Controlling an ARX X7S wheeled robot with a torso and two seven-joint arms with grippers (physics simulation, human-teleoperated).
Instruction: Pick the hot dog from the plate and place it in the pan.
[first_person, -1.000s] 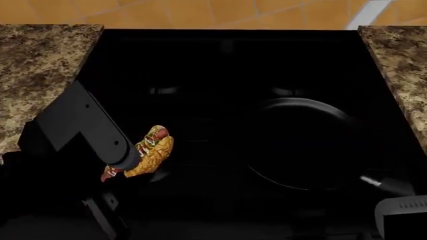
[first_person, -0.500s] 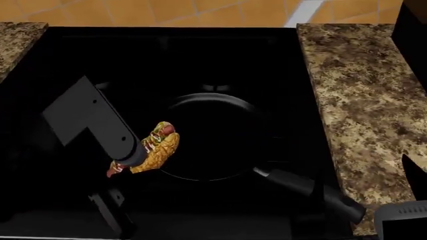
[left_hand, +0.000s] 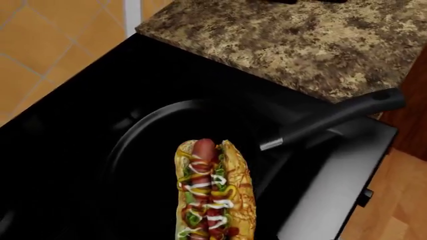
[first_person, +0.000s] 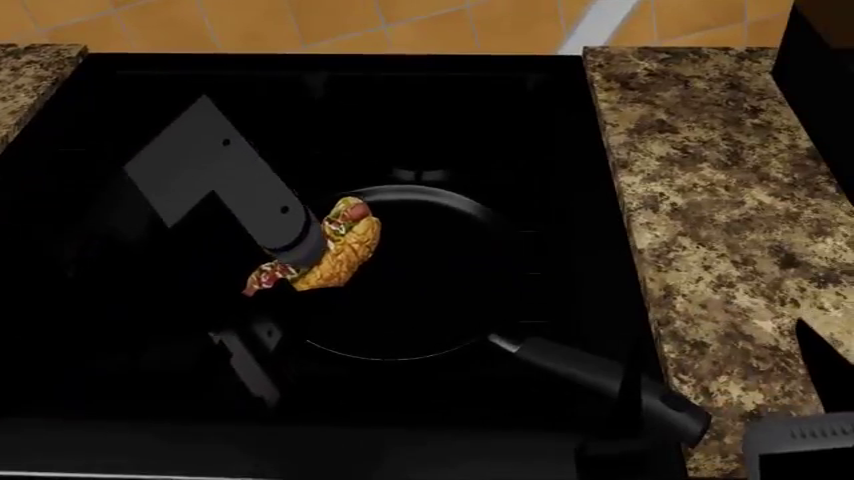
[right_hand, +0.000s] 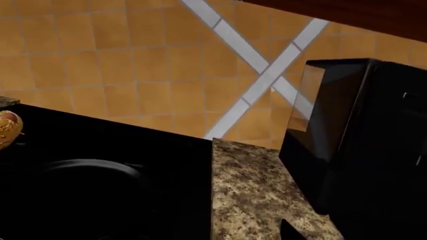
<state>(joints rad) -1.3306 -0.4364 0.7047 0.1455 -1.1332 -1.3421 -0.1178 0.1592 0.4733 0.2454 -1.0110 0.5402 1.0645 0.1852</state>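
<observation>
While the left tool (first_person: 310, 262) grips the hot dog (first_person: 339, 255) left of centre in the head view, over the pan's (first_person: 441, 205) left rim, releasing now risks it tipping onto the black stovetop (first_person: 120, 330).

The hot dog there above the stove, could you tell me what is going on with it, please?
The left gripper holds the hot dog over the near-left rim of the black frying pan, which sits on the dark stovetop. It is not yet set down inside. The pan's handle points toward the granite counter. The right gripper is at the bottom-right edge of the head view.
</observation>
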